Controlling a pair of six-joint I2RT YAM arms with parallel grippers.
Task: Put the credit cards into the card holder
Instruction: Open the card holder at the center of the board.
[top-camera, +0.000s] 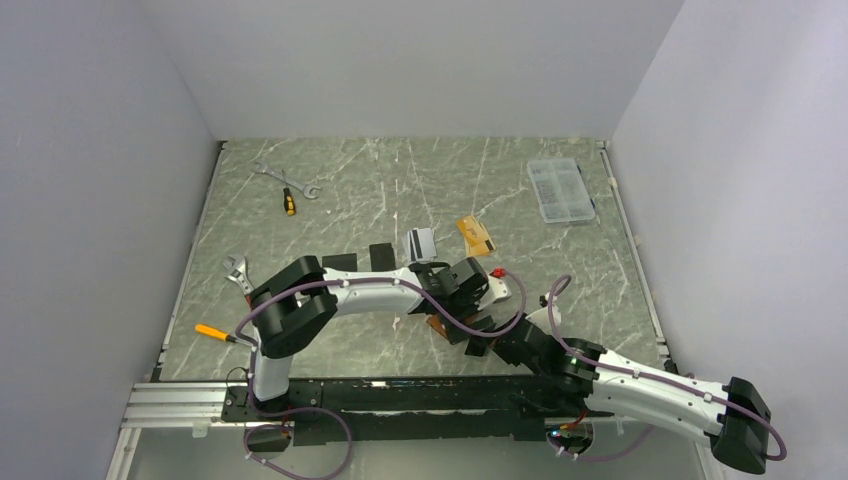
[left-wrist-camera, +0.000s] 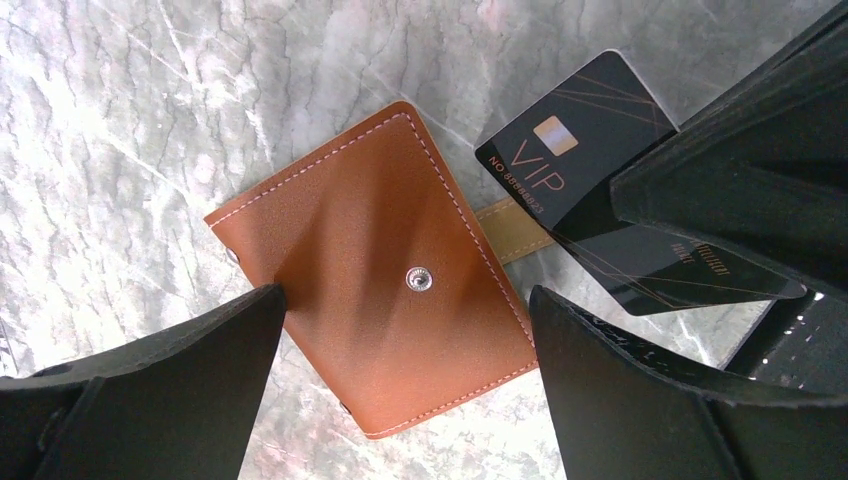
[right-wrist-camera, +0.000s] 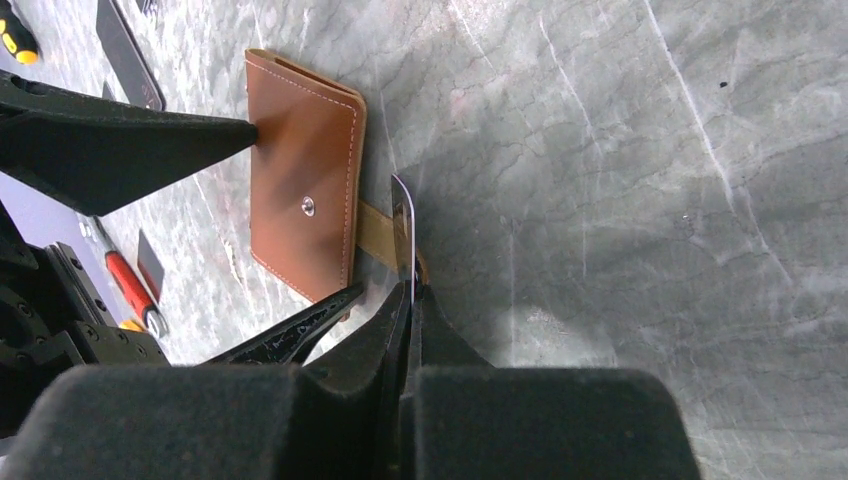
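While the card holder (left-wrist-camera: 385, 275) is lying shut on the table, bracketed by the spread left gripper (left-wrist-camera: 405, 330), a black card (right-wrist-camera: 402, 228) is being pinched edge-on by the right gripper (right-wrist-camera: 410, 300) — the flap is needing opening first.

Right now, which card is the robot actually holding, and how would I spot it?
Start at the tan leather card holder between the arms. Just beside its strap, the right gripper pinches a black card. Only this one is lifted off the table and shows gold "VIP" lettering.
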